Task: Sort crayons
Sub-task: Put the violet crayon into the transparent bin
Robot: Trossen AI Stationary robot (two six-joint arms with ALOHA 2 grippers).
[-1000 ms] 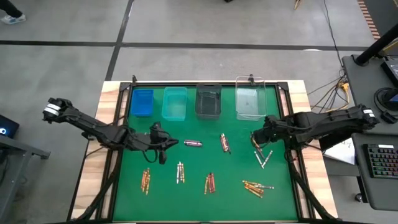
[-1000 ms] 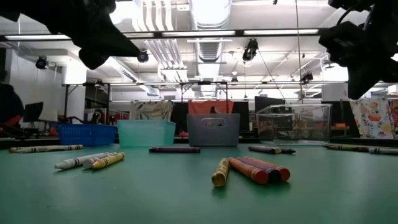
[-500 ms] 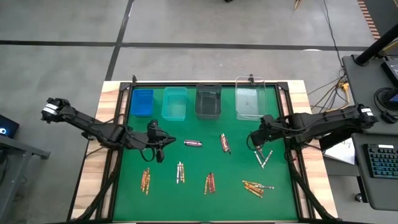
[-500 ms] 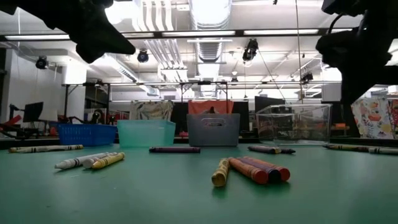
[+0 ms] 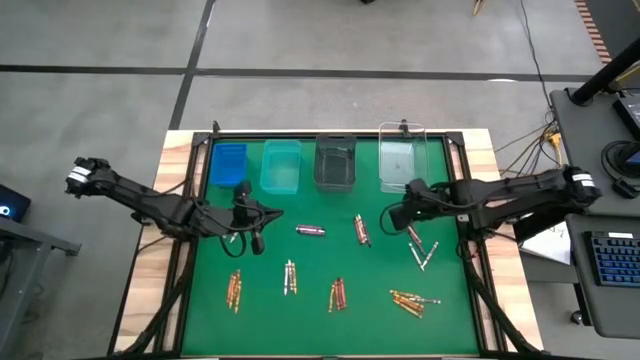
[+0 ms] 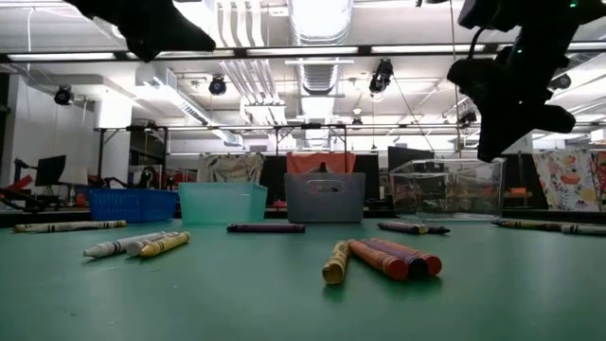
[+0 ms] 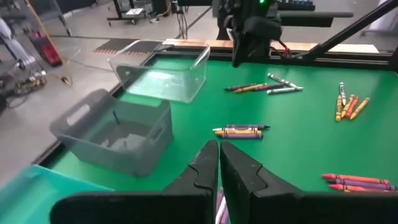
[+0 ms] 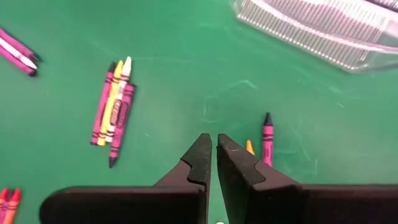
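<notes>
The crayons [image 5: 338,294] lie in small loose groups across the green table [image 5: 320,320], none yet in the four bins [image 5: 334,163] along the far edge. The right pincer [image 8: 213,152] hangs clenched and empty above a purple crayon [image 8: 267,138] near the clear bin [image 8: 323,28], while the left pincer [image 7: 219,163] hovers clenched near the teal bin. To pick cleanly, I judge the right pincer should spread, line its fingers across one crayon's length, and descend on that crayon alone.

An industrial lab hall: exposed ceiling ducts [image 6: 317,28], strip lights, concrete floor [image 5: 300,95], keyboard desk [image 5: 612,270].
</notes>
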